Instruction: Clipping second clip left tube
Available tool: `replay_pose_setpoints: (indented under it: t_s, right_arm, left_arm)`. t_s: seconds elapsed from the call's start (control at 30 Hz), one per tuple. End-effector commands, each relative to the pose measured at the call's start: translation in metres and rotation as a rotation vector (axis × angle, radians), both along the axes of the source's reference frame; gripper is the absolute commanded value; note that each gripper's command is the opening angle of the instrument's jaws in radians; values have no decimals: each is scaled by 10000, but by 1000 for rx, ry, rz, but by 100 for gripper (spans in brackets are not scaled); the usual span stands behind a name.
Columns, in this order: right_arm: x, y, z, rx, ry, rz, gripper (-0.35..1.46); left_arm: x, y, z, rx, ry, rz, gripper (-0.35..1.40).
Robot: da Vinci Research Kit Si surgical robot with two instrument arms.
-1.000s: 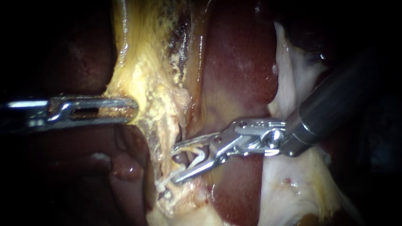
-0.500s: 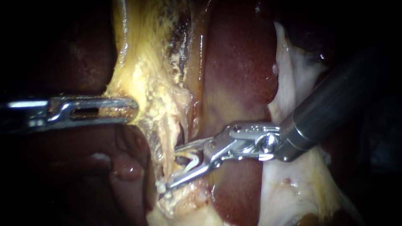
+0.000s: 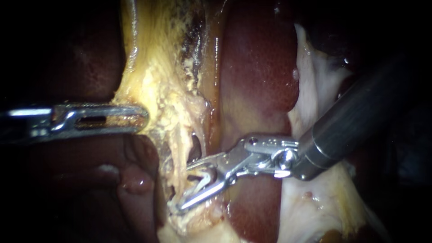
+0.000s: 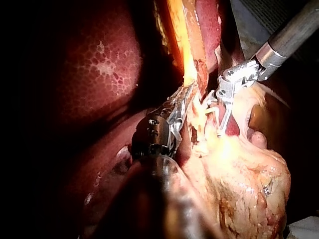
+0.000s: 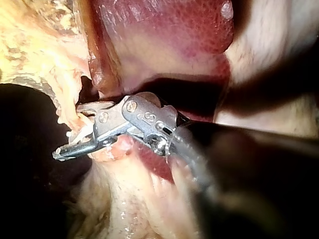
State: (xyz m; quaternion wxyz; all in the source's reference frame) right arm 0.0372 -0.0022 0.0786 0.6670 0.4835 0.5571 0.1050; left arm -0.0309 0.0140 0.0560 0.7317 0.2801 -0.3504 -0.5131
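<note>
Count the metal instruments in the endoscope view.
2. The slotted silver left instrument comes from the left, gripping the yellow fatty tissue; the dark-shafted right instrument comes from the right, carrying a white clip. None seems hidden.

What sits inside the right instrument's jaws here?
A white V-shaped clip, touching both jaws of the right instrument, which stand apart over stringy yellowish tissue. Whether a tube lies within the clip cannot be seen: that tissue covers it.
</note>
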Motion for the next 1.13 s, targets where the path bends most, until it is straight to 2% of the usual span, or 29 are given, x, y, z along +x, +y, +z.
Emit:
replay_pose_setpoints:
  t_s: [0.03, 0.2, 0.33, 0.37, 0.4, 0.47, 0.5, 0.63, 1.13]
  right_arm:
    - [1, -1, 1, -2, -1, -1, 50]
    - [3, -3, 3, -4, -1, -3, 48]
    - [2, -3, 3, -4, -1, -3, 34]
    - [2, -3, 3, -3, 1, -6, 24]
    - [0, -2, 3, -4, -3, 1, 2]
    - [-2, 1, 3, -7, -13, 20, -27]
    - [-4, 4, 4, -3, -21, 32, -35]
    - [-10, 11, 8, 5, -27, 42, -35]
    - [-13, 9, 11, 6, -34, 38, -35]
  left_arm:
    - [0, 0, 0, 0, 0, 0, -35]
    - [0, 0, 1, 0, 0, 0, -35]
    - [0, 0, 1, 0, 0, 0, -35]
    - [0, 0, 1, 0, 0, 0, -35]
    - [0, 0, 1, 0, 0, 0, -35]
    - [0, 0, 1, 0, 0, 0, -35]
    - [0, 0, 0, 0, 0, 0, -35]
    - [0, 0, 0, 0, 0, 0, -35]
    - [0, 1, 3, 0, 0, 1, -35]
